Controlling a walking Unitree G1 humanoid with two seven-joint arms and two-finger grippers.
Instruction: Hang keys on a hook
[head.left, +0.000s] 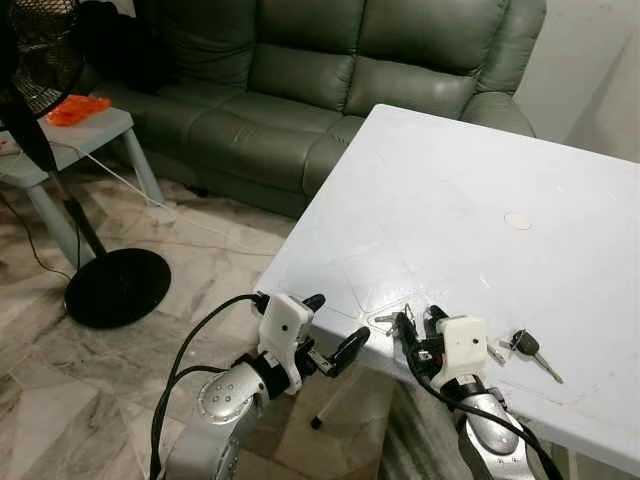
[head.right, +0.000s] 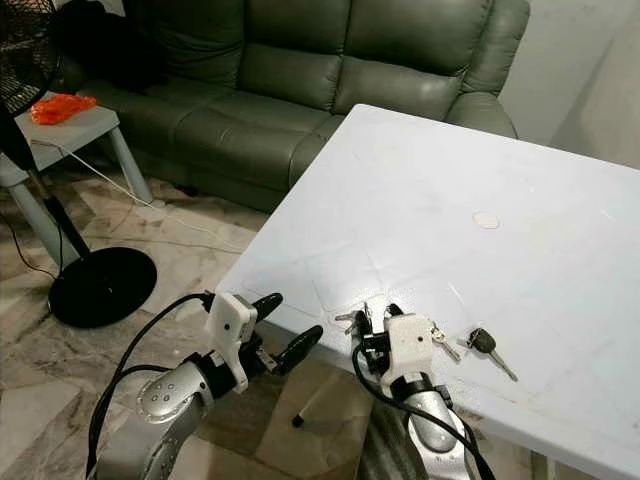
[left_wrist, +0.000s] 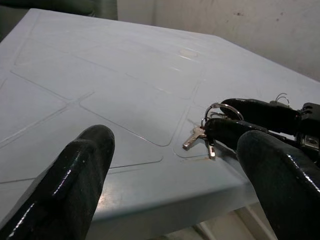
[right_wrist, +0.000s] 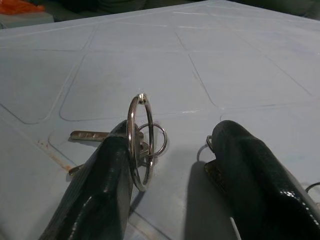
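The robot stands at the near left corner of a white plastic counter (head.left: 470, 190) moulded with shallow square panels; a small bunch of silver keys on a metal split ring (right_wrist: 141, 142) lies on that corner, just inside the near edge. The right hand (head.left: 420, 322) rests over the bunch with its two black fingers spread; in the right wrist view the large ring stands upright, against the inner side of one black finger (right_wrist: 100, 195), while the other finger (right_wrist: 255, 175) lies beside it, apart from the ring; the key blades lie flat on the counter, pointing left. Just right of this hand lies a black-headed car key (head.left: 530, 349) with its silver blade pointing toward the near right; whether it is joined to the ring cannot be told. The left hand (head.left: 332, 330) hovers off the counter's near left edge, over the floor, its fingers wide apart and holding nothing, aimed toward the bunch. A small round white disc (head.left: 518, 220) sits farther back on the counter. Beyond the counter stands a grey-green leather sofa (head.left: 330, 90); at far left, a black pedestal fan (head.left: 60, 180) rises from a round base on the marble floor, beside a pale side table (head.left: 90, 135) bearing an orange object (head.left: 78, 108).
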